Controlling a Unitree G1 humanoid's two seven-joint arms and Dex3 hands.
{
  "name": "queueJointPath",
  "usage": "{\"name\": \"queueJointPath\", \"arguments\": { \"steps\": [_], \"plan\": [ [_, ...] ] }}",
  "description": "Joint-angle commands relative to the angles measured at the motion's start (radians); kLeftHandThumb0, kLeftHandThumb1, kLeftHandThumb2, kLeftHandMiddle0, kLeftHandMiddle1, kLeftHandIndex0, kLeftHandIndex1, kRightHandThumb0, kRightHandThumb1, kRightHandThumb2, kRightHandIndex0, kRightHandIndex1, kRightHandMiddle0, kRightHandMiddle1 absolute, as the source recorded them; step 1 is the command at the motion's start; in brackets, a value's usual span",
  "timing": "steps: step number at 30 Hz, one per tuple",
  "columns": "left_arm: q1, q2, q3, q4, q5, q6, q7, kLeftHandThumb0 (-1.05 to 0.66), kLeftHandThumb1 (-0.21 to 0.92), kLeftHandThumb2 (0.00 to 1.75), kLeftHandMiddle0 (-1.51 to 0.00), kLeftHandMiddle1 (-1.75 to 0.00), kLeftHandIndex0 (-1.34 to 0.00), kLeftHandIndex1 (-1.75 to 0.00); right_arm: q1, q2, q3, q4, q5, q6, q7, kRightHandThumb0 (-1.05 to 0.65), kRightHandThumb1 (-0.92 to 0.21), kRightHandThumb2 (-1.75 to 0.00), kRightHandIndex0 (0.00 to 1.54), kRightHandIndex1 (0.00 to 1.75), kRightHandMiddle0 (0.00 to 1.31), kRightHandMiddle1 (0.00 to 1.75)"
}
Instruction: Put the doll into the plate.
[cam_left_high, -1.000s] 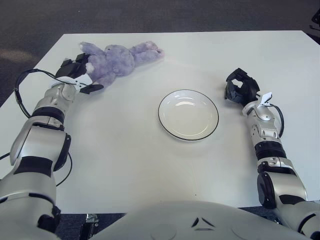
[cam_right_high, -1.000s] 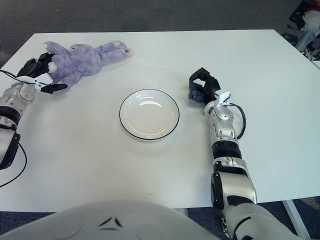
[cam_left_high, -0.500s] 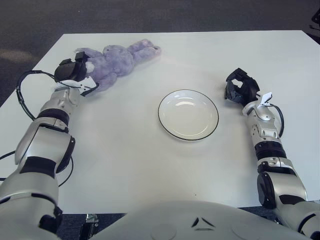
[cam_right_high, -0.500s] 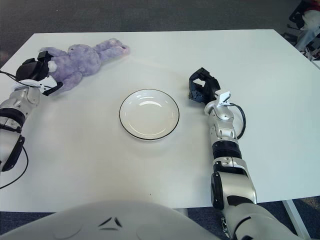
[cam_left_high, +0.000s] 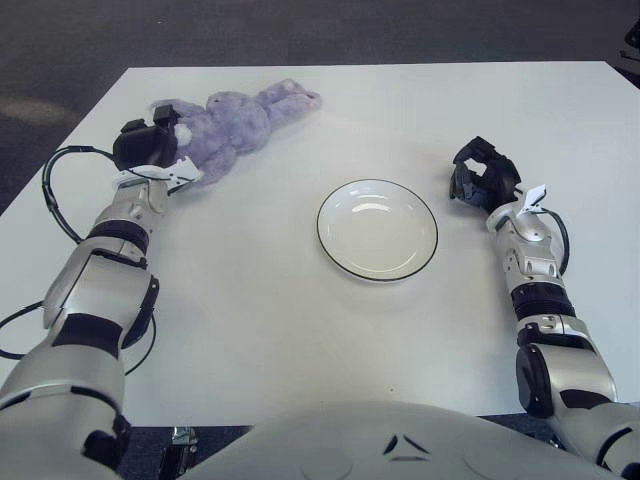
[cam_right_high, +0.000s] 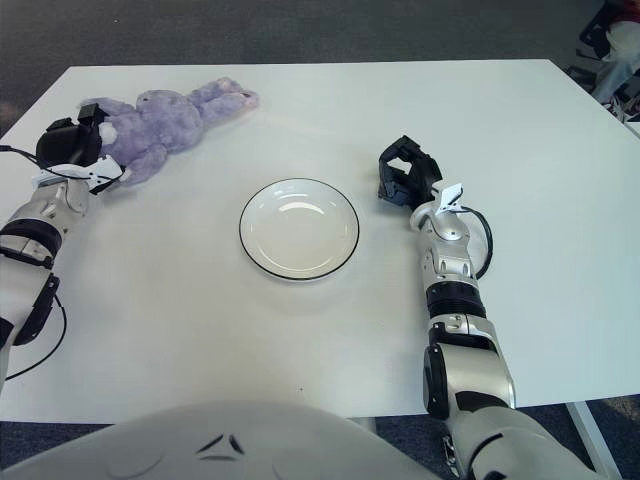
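So since a second ago my left hand has barely moved, closing on the doll, fingers clamped on its near end. Its long axis runs off up-right toward the far edge. The plate sits mid-table, empty. My right hand, curled, holds nothing beside it.

The left hand has closed onto the doll.
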Motion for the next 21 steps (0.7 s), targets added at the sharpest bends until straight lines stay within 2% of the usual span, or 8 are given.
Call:
{"name": "queueJointPath", "arguments": {
  "steps": [1, 7, 12, 18, 21],
  "plan": [
    [0.065, -0.049, -0.004, 0.017, -0.005, -0.01, -0.027, 0.0, 0.02, 1.61, -0.86, -1.62, -0.62, -1.75, 0.081, -0.009, -0.008, 0.06, 0.002, 0.086, 0.007, -0.41, -0.57, -1.0, 0.96, 1.75, 0.42, 1.75],
    [0.06, -0.069, 0.011, 0.001, -0.026, -0.031, -0.018, 0.0, 0.03, 1.61, -0.86, -1.62, -0.62, -1.75, 0.081, -0.035, -0.03, 0.033, 0.019, 0.112, 0.006, -0.41, -0.54, -1.04, 0.97, 1.75, 0.44, 1.75],
    [0.046, -0.07, -0.025, -0.048, 0.01, -0.078, 0.044, 0.0, 0.02, 1.63, -0.85, -1.65, -0.62, -1.75, 0.069, -0.077, -0.077, 0.014, 0.051, 0.152, 0.006, -0.42, -0.53, -1.05, 0.96, 1.75, 0.45, 1.75],
    [0.048, -0.065, -0.055, -0.079, 0.041, -0.115, 0.107, 0.0, 0.01, 1.64, -0.84, -1.69, -0.62, -1.75, 0.06, -0.094, -0.089, -0.005, 0.056, 0.183, -0.002, -0.42, -0.53, -1.05, 0.97, 1.75, 0.45, 1.75],
    [0.047, -0.064, -0.075, -0.127, 0.07, -0.141, 0.174, 0.0, 0.02, 1.65, -0.82, -1.72, -0.62, -1.75, 0.057, -0.105, -0.095, -0.038, 0.057, 0.215, -0.014, -0.42, -0.53, -1.04, 0.97, 1.75, 0.45, 1.75]
  ]
}}
